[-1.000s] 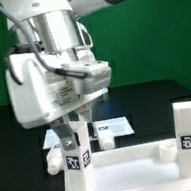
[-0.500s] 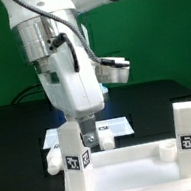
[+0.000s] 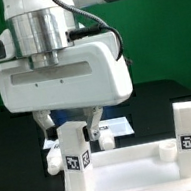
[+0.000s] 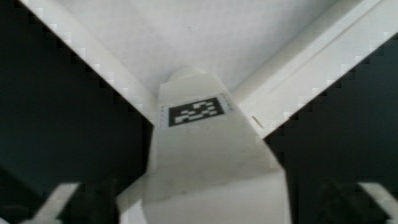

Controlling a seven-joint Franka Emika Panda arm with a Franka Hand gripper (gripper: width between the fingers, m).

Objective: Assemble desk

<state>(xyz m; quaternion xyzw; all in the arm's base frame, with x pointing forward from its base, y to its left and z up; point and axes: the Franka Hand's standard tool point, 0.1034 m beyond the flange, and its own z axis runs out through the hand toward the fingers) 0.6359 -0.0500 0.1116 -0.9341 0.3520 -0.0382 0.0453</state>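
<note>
**Item 1.** White plastic rimmed tabletop panel (image 3: 128,174) of the desk. Lay flat on the black table (image 3: 15,138), nearest the onlooker, at six o'clock in the exterior view.

**Item 2.** White square-bar leg (image 3: 76,156), with black-and-white tag stickers on its faces. Stood upright at the panel's nine-o'clock end. The wrist view looked down on this leg (image 4: 205,170), one tag facing the camera and the panel's rims running off diagonally behind it.

**Item 3.** Second white square-bar leg (image 3: 188,128), tagged. Stood upright at the panel's three-o'clock end, well apart from the first.

**Item 4.** Two-finger gripper (image 3: 70,121) on the white arm. Hung at twelve o'clock over the first leg with its jaws apart, one of the fingers (image 3: 92,119) on each side of the leg's top. In the wrist view, dark gaps showed between the leg and the fingertips (image 4: 54,205); the claw clamped nothing.

**Item 5.** Thin flat white marker board (image 3: 117,127). Lay on the table behind the panel, partly hidden by the gripper.

**Item 6.** Green backdrop (image 3: 163,31). Farthest from the onlooker.
</note>
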